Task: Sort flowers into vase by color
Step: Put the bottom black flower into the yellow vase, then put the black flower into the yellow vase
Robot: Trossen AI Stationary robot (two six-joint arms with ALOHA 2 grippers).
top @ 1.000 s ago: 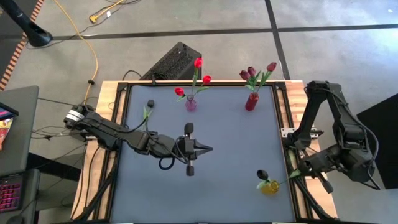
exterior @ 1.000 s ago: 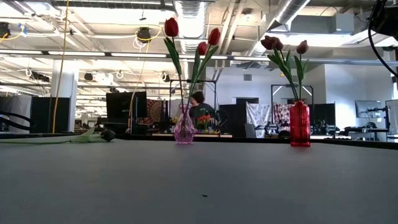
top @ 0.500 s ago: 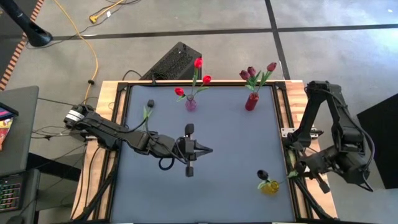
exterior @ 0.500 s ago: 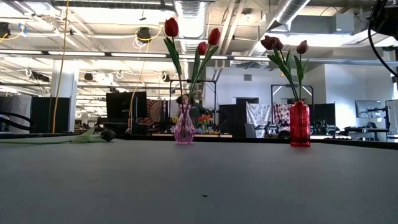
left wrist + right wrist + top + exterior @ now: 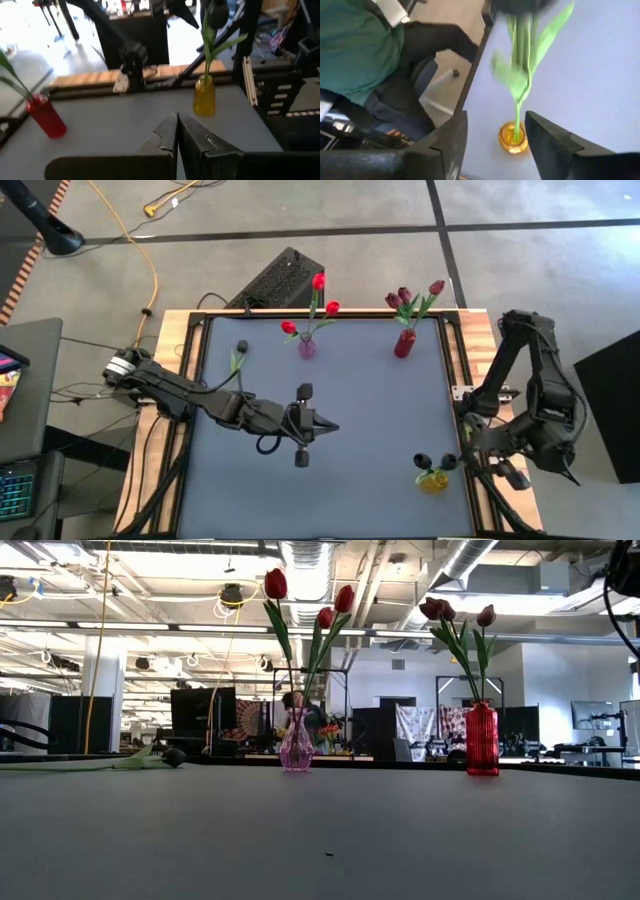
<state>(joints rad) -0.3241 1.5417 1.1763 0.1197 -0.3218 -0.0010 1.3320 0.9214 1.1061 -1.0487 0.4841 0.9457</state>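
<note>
A yellow vase [image 5: 433, 479] stands near the table's right edge and holds two black-headed flowers [image 5: 519, 75] by their green stems. My right gripper [image 5: 492, 145] is open just to the vase's right [image 5: 462, 463]; its fingers stand apart on either side of the stems and the yellow vase [image 5: 513, 138], touching neither. My left gripper [image 5: 177, 131] hovers shut and holds nothing over the table's middle [image 5: 326, 425]. A pink vase [image 5: 307, 347] holds red flowers and a red vase [image 5: 403, 344] holds maroon ones. One black flower [image 5: 238, 358] lies flat at the far left.
The pink vase [image 5: 296, 746] and red vase [image 5: 482, 740] stand along the far edge. A wooden frame [image 5: 187, 370] rims the table. A black case [image 5: 280, 280] sits on the floor beyond the far edge. A seated person [image 5: 365, 55] shows past the near edge.
My right gripper has rolled and tipped beside the yellow vase and has opened, letting go of one flower. The flower's stem, which leaned toward the right edge, now stands more upright in the yellow vase.
</note>
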